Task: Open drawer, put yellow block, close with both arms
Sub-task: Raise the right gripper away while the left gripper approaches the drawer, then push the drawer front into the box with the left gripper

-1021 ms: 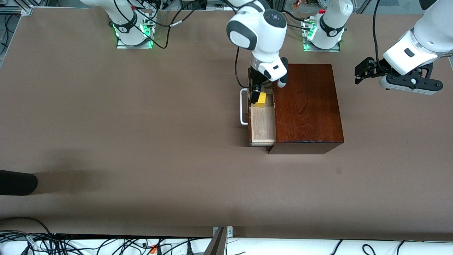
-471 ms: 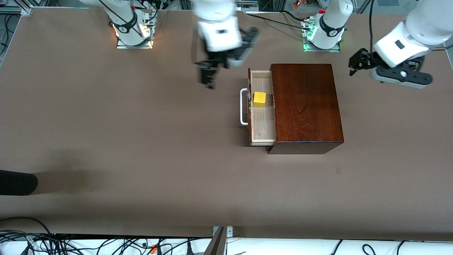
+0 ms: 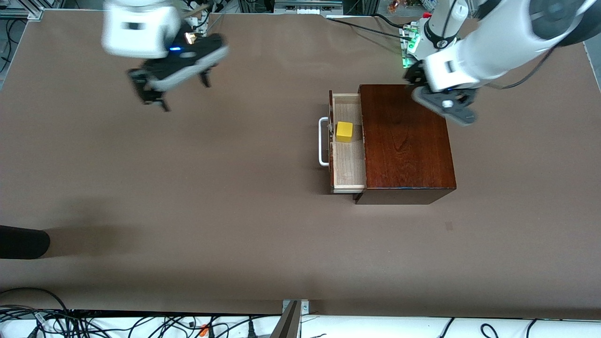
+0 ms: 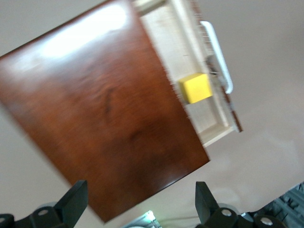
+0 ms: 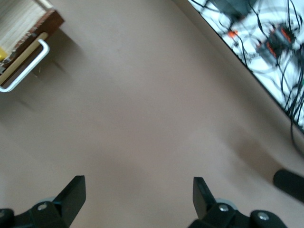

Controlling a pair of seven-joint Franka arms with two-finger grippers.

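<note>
The drawer [image 3: 348, 164] stands pulled out of the dark mahogany box [image 3: 406, 141], its white handle [image 3: 322, 141] toward the right arm's end. The yellow block [image 3: 344, 131] rests in the pale tray, free of both grippers. In the left wrist view the block [image 4: 195, 88], tray [image 4: 209, 118] and box top [image 4: 104, 118] show. My left gripper [image 3: 415, 77] hangs open and empty over the box's edge by the left arm's base; its jaws [image 4: 137, 204] stand wide. My right gripper [image 3: 150, 94] is open and empty over bare table near its own base, jaws [image 5: 137, 197] wide.
A black rounded object [image 3: 23, 241] juts in at the table's edge toward the right arm's end, near the front camera. Cables [image 3: 141, 324] lie along the near edge. The right wrist view catches the drawer front [image 5: 42, 26] and handle [image 5: 28, 66].
My right gripper has left the block in the drawer and swung away toward its own base. My left arm has moved in from past the box's end to over the box.
</note>
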